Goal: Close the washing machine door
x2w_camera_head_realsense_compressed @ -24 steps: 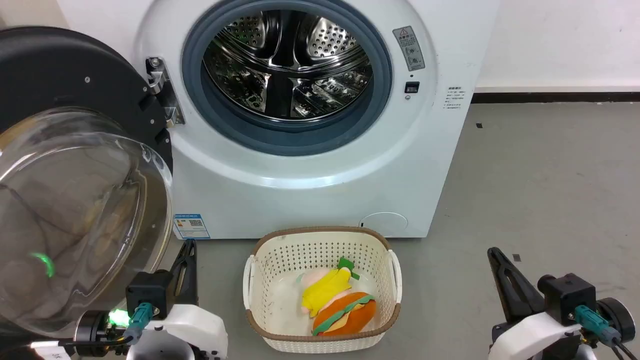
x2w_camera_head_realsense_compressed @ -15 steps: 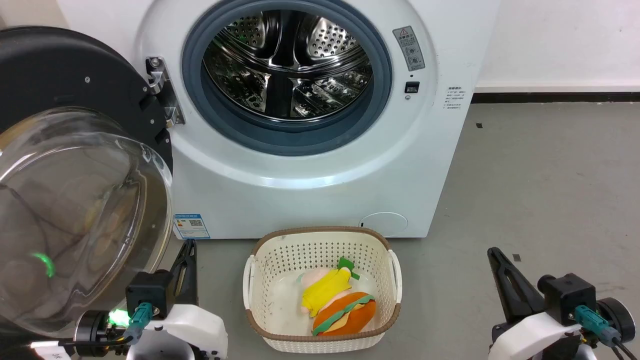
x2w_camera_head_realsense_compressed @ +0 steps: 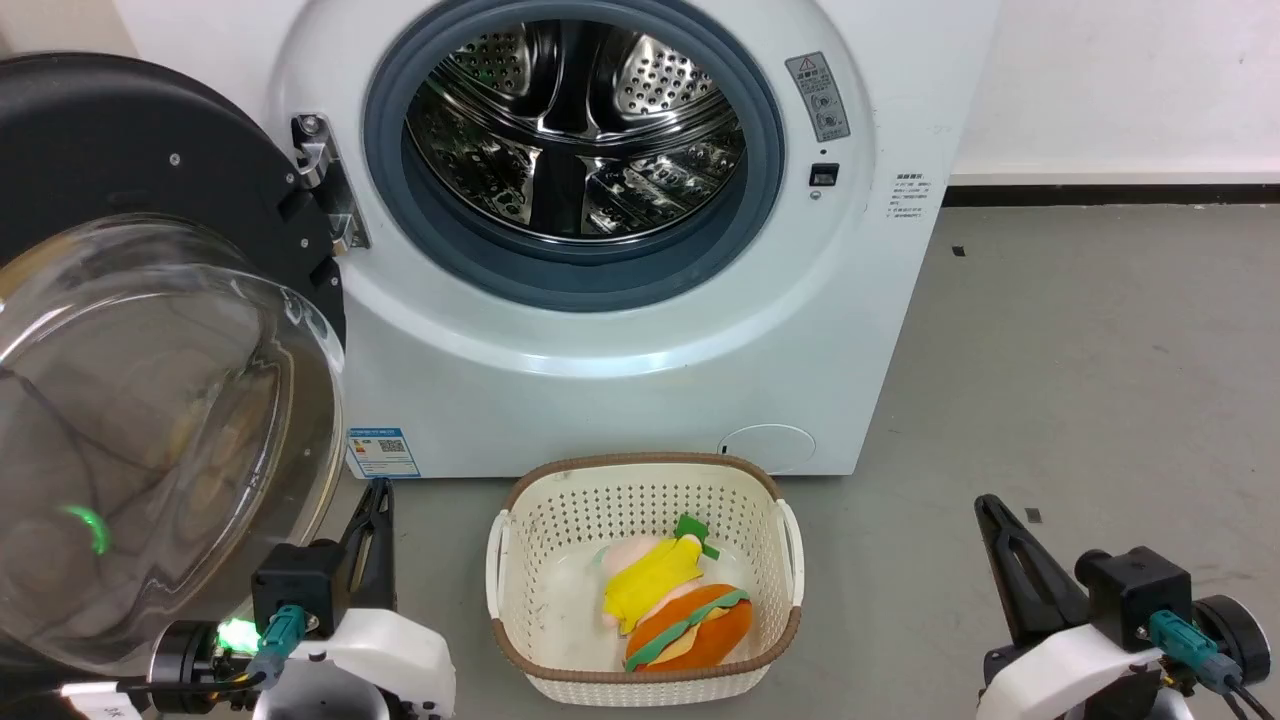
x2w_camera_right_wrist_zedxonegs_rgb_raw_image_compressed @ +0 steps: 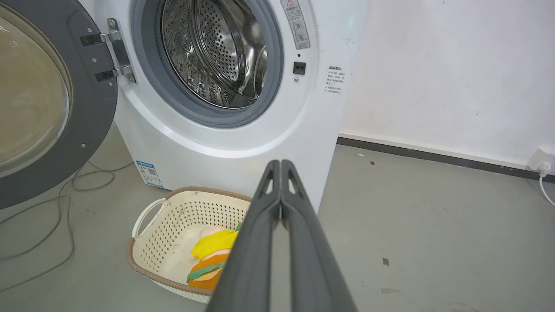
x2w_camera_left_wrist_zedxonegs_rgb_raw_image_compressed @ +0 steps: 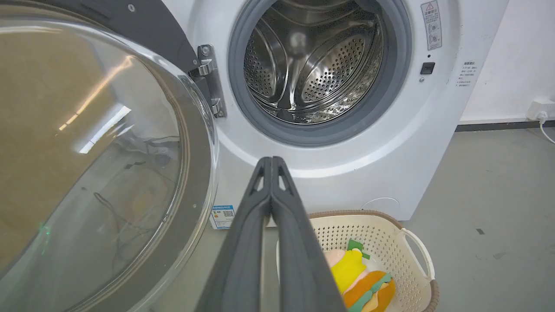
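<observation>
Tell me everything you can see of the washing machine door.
The washing machine door is a big round disc with a glossy black frame and a bulging clear glass bowl at its centre, showing reflections. It stands swung wide open to the left of the washing machine, held by a metal hinge at the opening's left edge. The shut left gripper sits beside its lower edge, apart from it.

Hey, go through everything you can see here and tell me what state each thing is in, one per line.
washing machine door: swung wide open to the left on its hinge
washing machine: opening uncovered
drum: empty as far as it shows
basket: upright on the floor
plush toy: lying in the basket
left hand: shut, empty, not touching the door
right hand: shut, empty
</observation>
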Motion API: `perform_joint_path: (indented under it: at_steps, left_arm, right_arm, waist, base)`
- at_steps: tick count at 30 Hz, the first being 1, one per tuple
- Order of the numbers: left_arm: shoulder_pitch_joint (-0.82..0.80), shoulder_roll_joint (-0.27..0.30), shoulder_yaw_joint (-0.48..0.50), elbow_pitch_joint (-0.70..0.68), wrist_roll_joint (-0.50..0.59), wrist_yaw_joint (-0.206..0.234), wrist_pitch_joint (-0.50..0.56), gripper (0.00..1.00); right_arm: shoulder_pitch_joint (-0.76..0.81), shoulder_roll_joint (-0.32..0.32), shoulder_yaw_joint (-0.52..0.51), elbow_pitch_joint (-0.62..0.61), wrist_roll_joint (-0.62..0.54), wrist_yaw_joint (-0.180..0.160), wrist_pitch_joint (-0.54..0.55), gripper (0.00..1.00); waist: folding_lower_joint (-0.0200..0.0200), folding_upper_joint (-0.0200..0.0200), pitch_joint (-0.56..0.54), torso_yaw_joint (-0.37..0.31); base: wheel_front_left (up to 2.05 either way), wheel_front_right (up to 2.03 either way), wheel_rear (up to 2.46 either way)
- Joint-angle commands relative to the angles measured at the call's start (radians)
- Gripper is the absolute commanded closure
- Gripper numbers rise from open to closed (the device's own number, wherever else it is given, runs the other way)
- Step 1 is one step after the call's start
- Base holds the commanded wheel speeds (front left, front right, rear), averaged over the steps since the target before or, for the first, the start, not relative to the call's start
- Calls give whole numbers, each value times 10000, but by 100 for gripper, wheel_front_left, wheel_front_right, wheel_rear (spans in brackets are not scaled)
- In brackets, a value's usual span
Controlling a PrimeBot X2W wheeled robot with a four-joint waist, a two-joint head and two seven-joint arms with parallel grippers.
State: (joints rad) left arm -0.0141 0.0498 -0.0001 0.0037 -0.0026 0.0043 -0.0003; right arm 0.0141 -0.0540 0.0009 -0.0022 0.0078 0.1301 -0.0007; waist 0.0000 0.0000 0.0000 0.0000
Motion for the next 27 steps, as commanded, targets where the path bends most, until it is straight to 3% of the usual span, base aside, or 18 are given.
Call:
perform_joint_path:
  at_steps: [1, 10, 11, 27]
  left_arm:
    - [141, 5, 1, -37, 26, -43, 3, 100]
    - [141, 5, 1, -37, 26, -43, 3, 100]
    - [0, 0, -6, 0, 0, 1, -1, 0]
    - [-30, 1, -200, 115, -95, 349, -317, 0]
  right_arm:
    - [-141, 38, -9, 22, -78, 6, 7, 100]
    - [-141, 38, -9, 22, -78, 6, 7, 100]
    - [0, 0, -5, 0, 1, 0, -2, 0]
    - [62, 3, -161, -214, 576, 1, -316, 0]
  waist:
    - [0, 0, 0, 0]
    - [0, 0, 0, 0]
    - [0, 0, 0, 0]
    - [0, 0, 35, 17]
  base:
    - [0, 0, 0]
    - [0, 0, 0]
    - [0, 0, 0]
    - [0, 0, 0]
